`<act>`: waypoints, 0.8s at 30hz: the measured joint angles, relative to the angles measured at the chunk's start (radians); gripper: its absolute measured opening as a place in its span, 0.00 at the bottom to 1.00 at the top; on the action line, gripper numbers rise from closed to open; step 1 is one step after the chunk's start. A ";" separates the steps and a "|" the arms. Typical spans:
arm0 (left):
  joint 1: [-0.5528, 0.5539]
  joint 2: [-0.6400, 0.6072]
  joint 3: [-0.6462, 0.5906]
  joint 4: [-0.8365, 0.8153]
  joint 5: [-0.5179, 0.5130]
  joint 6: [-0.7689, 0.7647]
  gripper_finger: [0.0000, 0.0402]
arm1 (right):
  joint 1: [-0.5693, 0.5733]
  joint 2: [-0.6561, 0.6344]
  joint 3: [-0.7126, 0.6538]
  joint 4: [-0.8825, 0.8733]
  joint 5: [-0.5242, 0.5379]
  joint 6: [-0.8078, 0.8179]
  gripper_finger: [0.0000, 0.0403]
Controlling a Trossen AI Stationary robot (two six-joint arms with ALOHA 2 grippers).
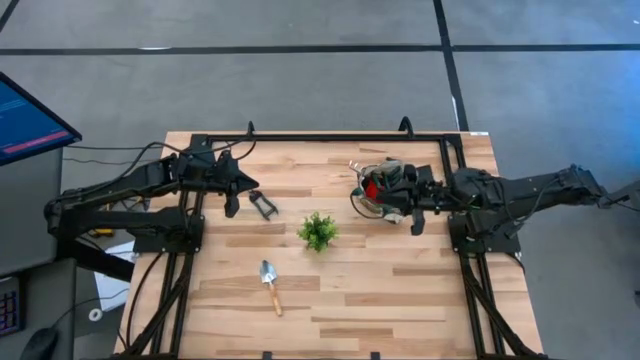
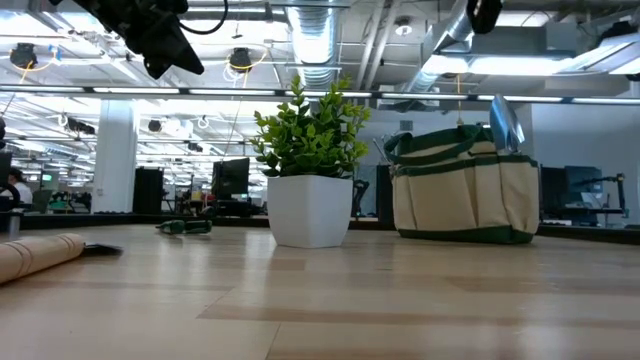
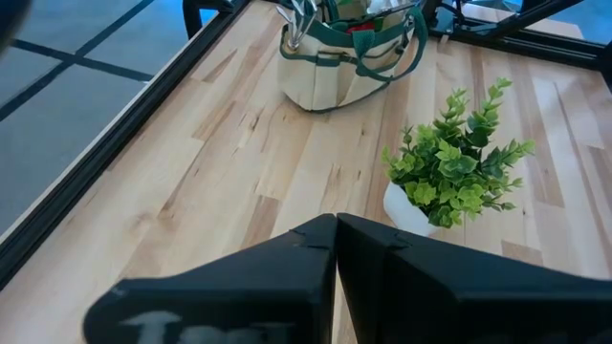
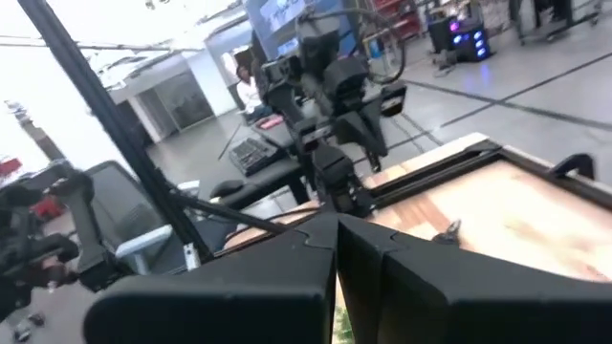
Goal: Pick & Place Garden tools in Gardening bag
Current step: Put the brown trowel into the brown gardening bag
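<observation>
1. The left jaws (image 1: 232, 207) hung closed and empty over the counter's (image 1: 400, 300) left side, just beside the shears (image 1: 263, 205).
2. The right jaws (image 1: 416, 222) hung closed and empty over the bag (image 1: 378, 190), well in from the right edge.
3. A trowel (image 1: 270, 284) lay near the front edge; a plant (image 1: 318, 231) stood mid-counter.

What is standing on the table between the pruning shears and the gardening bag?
In the high view, the small potted plant stands between the pruning shears and the gardening bag, a little nearer the table's front edge.
</observation>
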 joint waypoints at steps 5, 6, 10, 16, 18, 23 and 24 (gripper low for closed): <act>0.000 0.012 0.000 -0.001 0.000 -0.014 0.00 | -0.011 -0.036 -0.011 -0.035 0.010 -0.027 0.00; 0.000 0.018 0.000 0.001 0.000 -0.024 0.00 | -0.011 -0.038 -0.011 -0.041 0.010 -0.028 0.00; 0.000 0.053 0.000 0.001 0.015 -0.058 0.00 | -0.011 -0.049 -0.011 -0.087 0.011 -0.053 0.00; 0.000 0.129 0.000 0.003 0.025 -0.060 0.00 | -0.011 -0.046 -0.012 -0.115 0.011 -0.053 0.00; 0.000 0.152 0.000 0.003 0.023 -0.038 0.01 | -0.011 -0.044 -0.012 -0.119 0.010 -0.053 0.00; 0.000 0.196 0.000 0.003 0.019 0.117 0.04 | -0.011 -0.046 -0.012 -0.127 0.010 -0.053 0.00; 0.000 0.202 0.000 0.000 0.019 0.150 0.05 | -0.011 -0.047 -0.012 -0.127 0.010 -0.053 0.00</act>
